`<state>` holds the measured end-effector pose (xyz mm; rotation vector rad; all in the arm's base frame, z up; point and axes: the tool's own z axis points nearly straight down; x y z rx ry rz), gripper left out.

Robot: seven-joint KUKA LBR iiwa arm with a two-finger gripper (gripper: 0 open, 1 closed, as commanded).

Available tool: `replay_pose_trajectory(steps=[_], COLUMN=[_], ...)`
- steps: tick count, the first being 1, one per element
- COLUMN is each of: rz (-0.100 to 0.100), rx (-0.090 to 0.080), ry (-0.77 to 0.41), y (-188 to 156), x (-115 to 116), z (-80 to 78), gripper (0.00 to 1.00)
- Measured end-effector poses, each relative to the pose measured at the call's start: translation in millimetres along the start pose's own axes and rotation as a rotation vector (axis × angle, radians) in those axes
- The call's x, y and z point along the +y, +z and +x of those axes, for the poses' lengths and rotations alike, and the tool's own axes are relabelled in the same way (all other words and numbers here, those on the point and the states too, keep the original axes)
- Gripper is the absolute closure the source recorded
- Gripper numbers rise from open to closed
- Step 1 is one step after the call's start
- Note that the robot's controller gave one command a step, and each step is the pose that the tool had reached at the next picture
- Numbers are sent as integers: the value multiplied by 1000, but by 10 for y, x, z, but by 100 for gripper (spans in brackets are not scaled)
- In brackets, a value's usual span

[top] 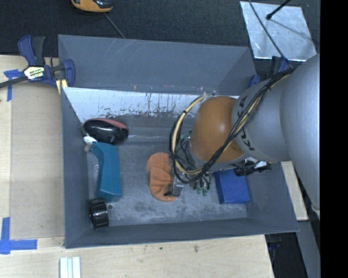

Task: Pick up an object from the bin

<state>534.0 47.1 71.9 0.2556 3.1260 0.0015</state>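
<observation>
An orange soft lump [159,172], perhaps crumpled cloth or rubber, lies about in the middle of the bin's floor, a little toward the near wall. The gripper [175,190] is down at the right near edge of this lump and seems to touch it. It is dark and half covered by cables, so I cannot tell if it is spread or pressed together, nor if it pinches the lump.

Just right of it a blue block [232,187] lies flat near the right wall, its far side hidden under the wrist. Over both hangs the round orange cover [212,130] of the wrist, with yellow and black cables [182,127] looping round it. The grey arm [283,119] reaches in over the right rim.

Along the left wall lies a teal handled tool [109,171]. At its far end is a black oval thing [105,130] with a red patch, and at its near end, in the near left corner, a black round cap [98,213].

The bin [163,65] is grey metal; its floor is dull and speckled, and its far wall carries dark vertical streaks. Beyond the far rim the ground is black, and there a yellow and black thing [92,4] is cut off by the picture's top.
</observation>
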Motion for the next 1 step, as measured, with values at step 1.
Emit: replay_pose_trajectory(steps=[1], rz=[0], rx=[1], ry=[-10], y=[-1458], x=[294], z=[-72], gripper=[100])
